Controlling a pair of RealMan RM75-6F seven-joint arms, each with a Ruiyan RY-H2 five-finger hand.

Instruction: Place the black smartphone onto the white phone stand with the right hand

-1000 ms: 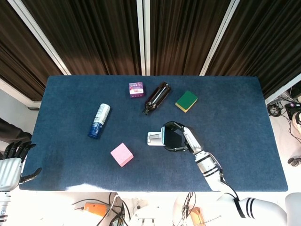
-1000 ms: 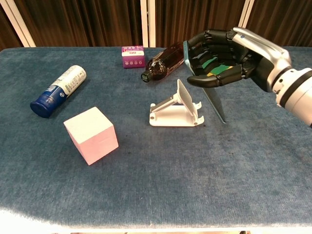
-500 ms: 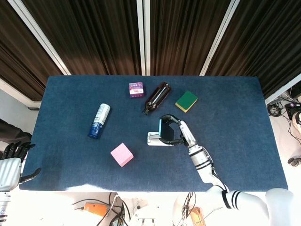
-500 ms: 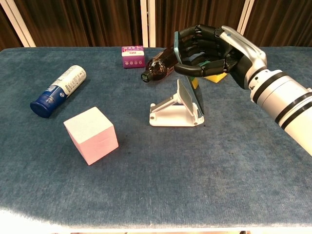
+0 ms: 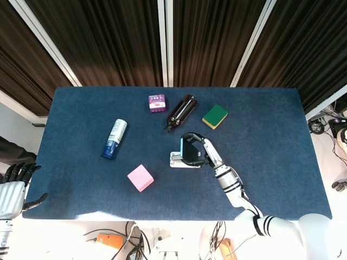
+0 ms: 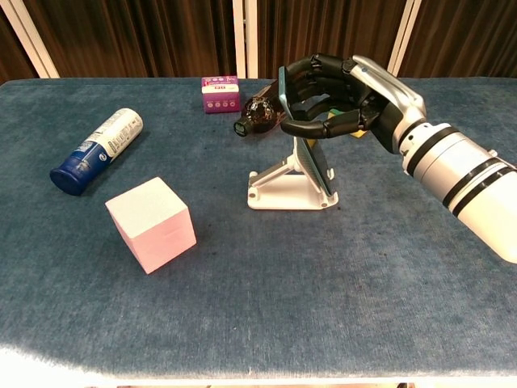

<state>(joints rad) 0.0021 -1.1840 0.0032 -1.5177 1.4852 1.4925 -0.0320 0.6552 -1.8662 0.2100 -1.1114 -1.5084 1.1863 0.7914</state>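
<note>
The black smartphone (image 6: 311,153) is gripped at its upper end by the right hand (image 6: 343,93) and leaned against the white phone stand (image 6: 287,184). A brown bottle (image 6: 260,115) is seen behind the stand; a pink cube (image 6: 152,224) lies to its left.

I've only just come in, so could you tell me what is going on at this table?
The robot's right hand is gripping a black smartphone by its upper part and setting it on the white plastic phone stand near the middle of the blue table. The phone leans on the stand's backrest, with the hand not yet released. The left hand rests off the table's left edge, holding nothing. A pink cube, a blue and white spray can and a brown bottle lie around untouched.
</note>
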